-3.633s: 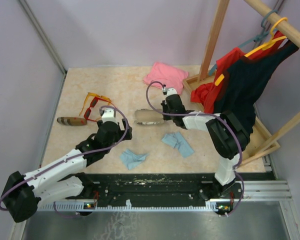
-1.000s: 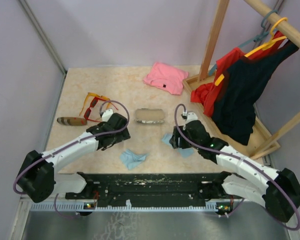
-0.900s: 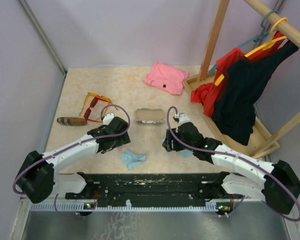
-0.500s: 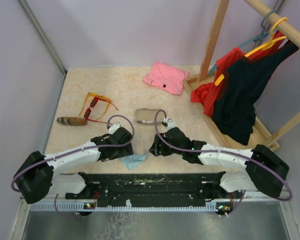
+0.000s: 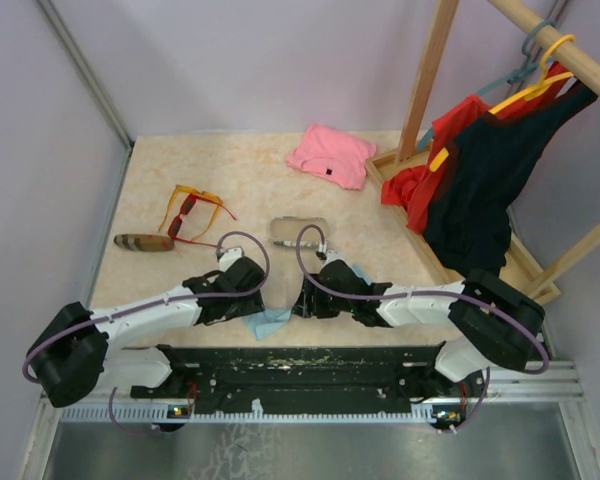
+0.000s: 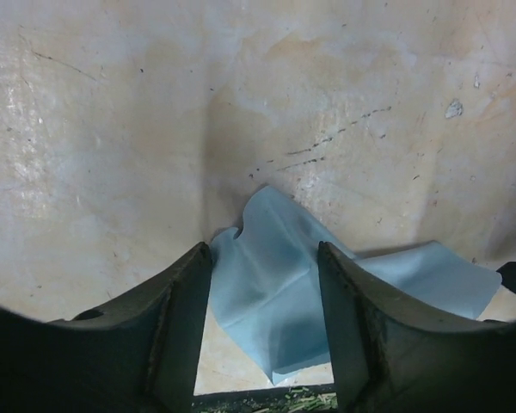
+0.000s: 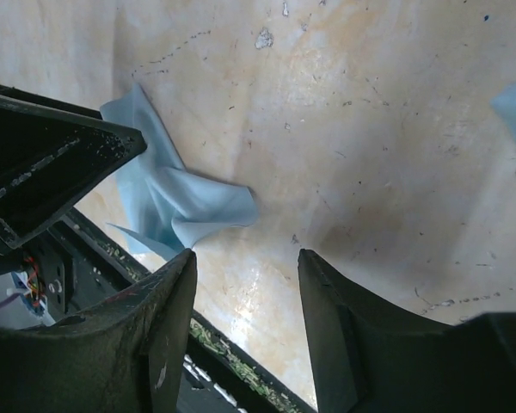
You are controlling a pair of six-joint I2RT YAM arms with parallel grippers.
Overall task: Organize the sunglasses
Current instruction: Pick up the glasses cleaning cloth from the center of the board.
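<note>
Hovering both arms low at the near edge, you have nothing organized yet | left gripper (image 6: 264,258) released, the light blue cloth (image 6: 284,284) between its fingers, ungripped | right gripper (image 7: 247,258) released, empty, just beside that cloth | orange sunglasses (image 5: 195,196) and red sunglasses (image 5: 185,220) lie loose far left by the brown case (image 5: 143,242) | left to do: both pairs.
</note>
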